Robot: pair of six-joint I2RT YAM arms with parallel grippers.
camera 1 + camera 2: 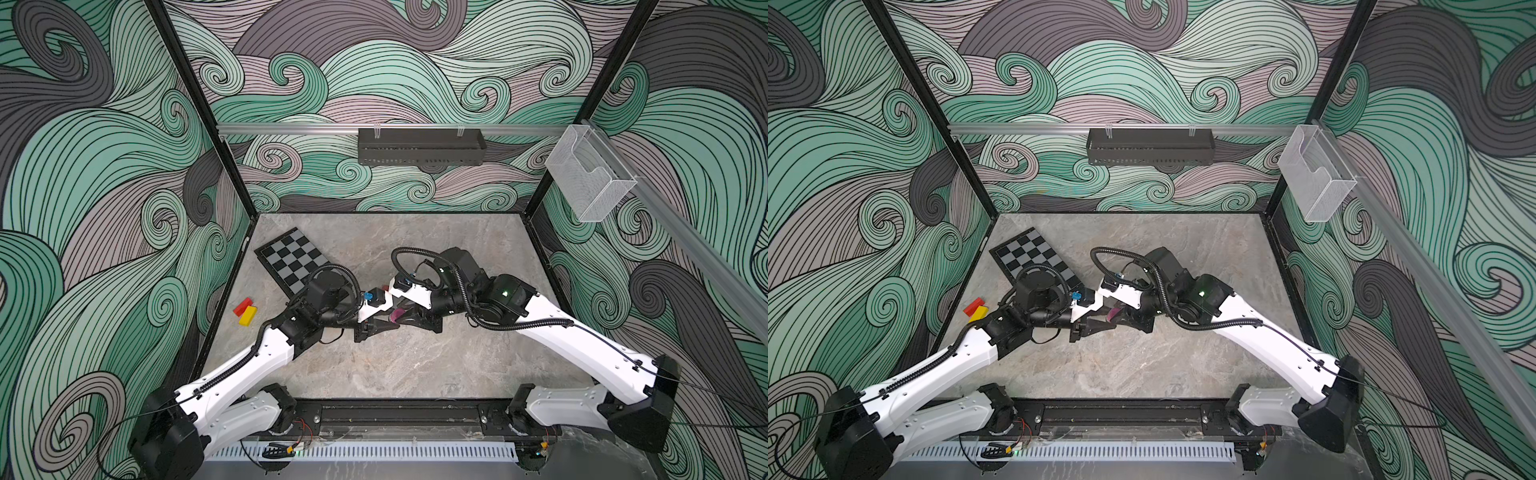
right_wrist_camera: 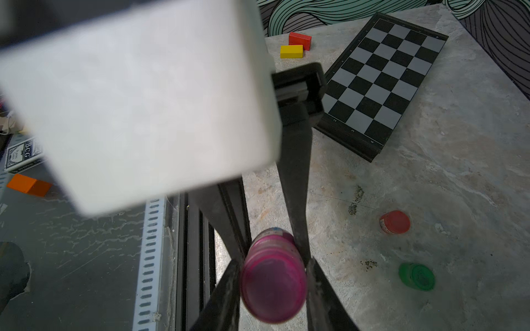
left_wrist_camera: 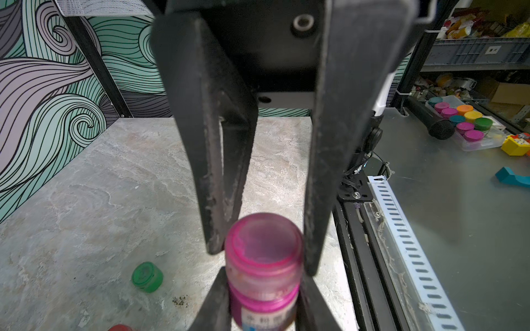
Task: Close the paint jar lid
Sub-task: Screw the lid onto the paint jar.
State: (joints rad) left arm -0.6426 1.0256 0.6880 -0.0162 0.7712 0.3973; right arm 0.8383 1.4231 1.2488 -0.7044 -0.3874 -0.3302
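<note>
The tabletop (image 1: 395, 365) holds three paint jars: pink jar (image 3: 263, 266), green jar (image 2: 416, 276), red jar (image 2: 395, 222); two blocks: red block (image 2: 300, 40), yellow block (image 2: 291, 51); one chessboard (image 2: 381, 83).

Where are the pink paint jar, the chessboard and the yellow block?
pink paint jar (image 2: 272, 289): right wrist view, lid top.
chessboard (image 1: 293, 261): a top view, middle squares.
yellow block (image 2: 291, 51): right wrist view, its middle.
</note>
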